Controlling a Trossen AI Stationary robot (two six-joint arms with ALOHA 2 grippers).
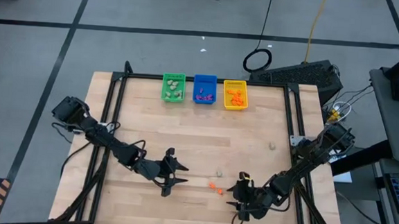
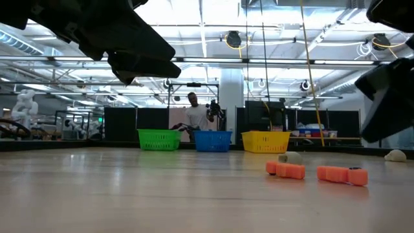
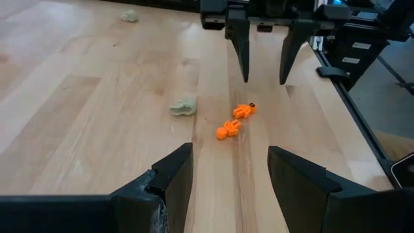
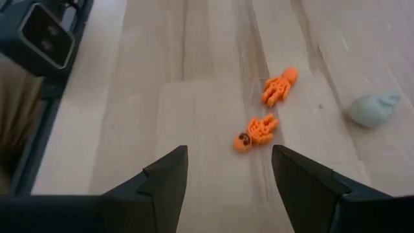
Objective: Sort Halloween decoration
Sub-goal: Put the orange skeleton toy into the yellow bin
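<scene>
From above, three bins stand at the far edge of the bench (image 1: 149, 144): green bin (image 1: 173, 87), blue bin (image 1: 204, 89), yellow bin (image 1: 234, 95); their small contents are too tiny to tell apart. Two orange trinkets (image 1: 215, 188) lie near the front, between the left gripper (image 1: 179, 175) and the right gripper (image 1: 238, 198). One pale trinket (image 1: 219, 173) sits just beyond them, another pale piece (image 1: 271, 146) farther right. The middle of the bench lies bare.

At bench level, both arms are cut off at the top edge. The orange pair (image 2: 316, 172) lies right of centre. A person (image 2: 193, 114) stands behind the bins.

From the left wrist, its jaws stand apart, empty, with the orange pieces (image 3: 235, 120) ahead and the right gripper (image 3: 262, 61) facing them.

From the right wrist, jaws spread wide, empty, the orange pieces (image 4: 268, 110) just beyond.
</scene>
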